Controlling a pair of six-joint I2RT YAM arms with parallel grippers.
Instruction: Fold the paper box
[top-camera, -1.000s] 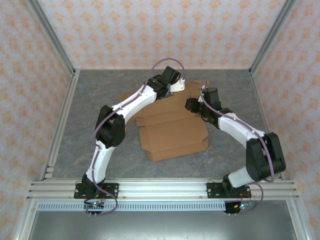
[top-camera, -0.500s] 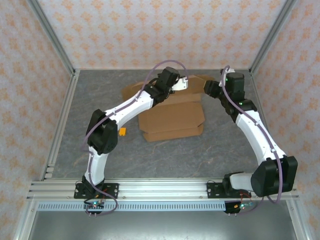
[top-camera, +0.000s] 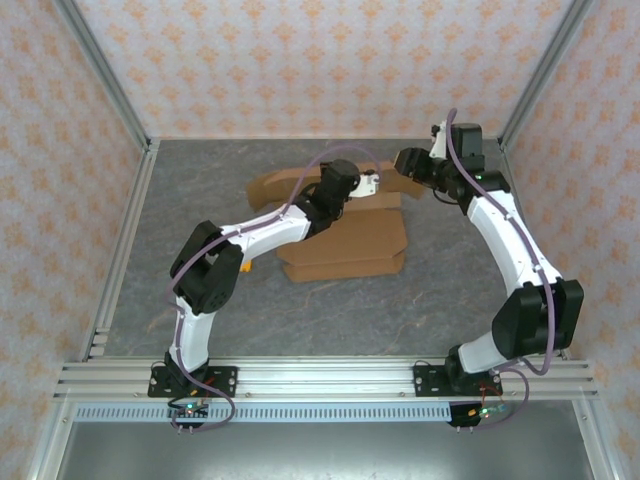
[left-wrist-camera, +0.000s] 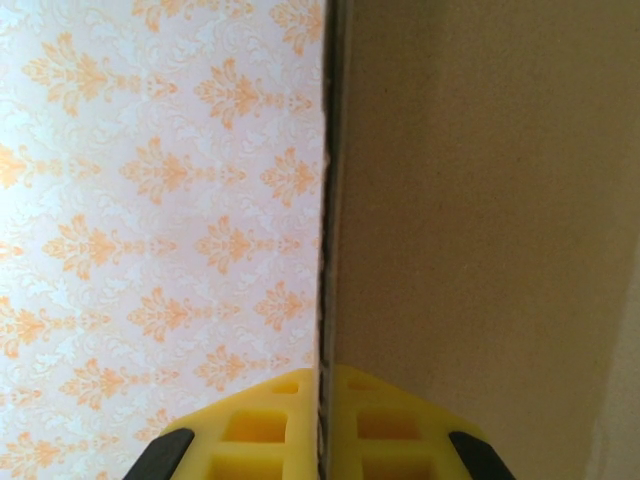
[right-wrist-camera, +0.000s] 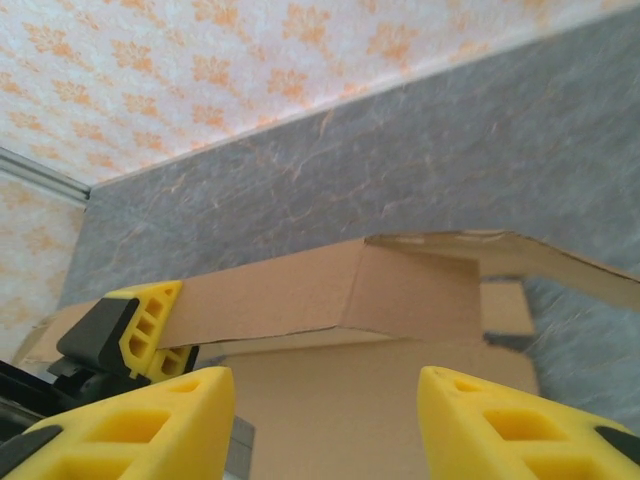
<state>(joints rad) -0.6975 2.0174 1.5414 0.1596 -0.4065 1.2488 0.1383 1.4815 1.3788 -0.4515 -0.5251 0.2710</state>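
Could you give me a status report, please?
Left gripper shut on paper box flap. Right gripper open, empty. Small yellow piece lies apart from box.

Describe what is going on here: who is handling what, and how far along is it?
Two robot arms are working on a brown paper box that lies on a grey table. The left gripper is shut on the edge of a cardboard flap at the far side of the box and holds it raised. The right gripper is open and hovers close to that flap, holding nothing. The box is only partly folded, and its near part sits low on the table.
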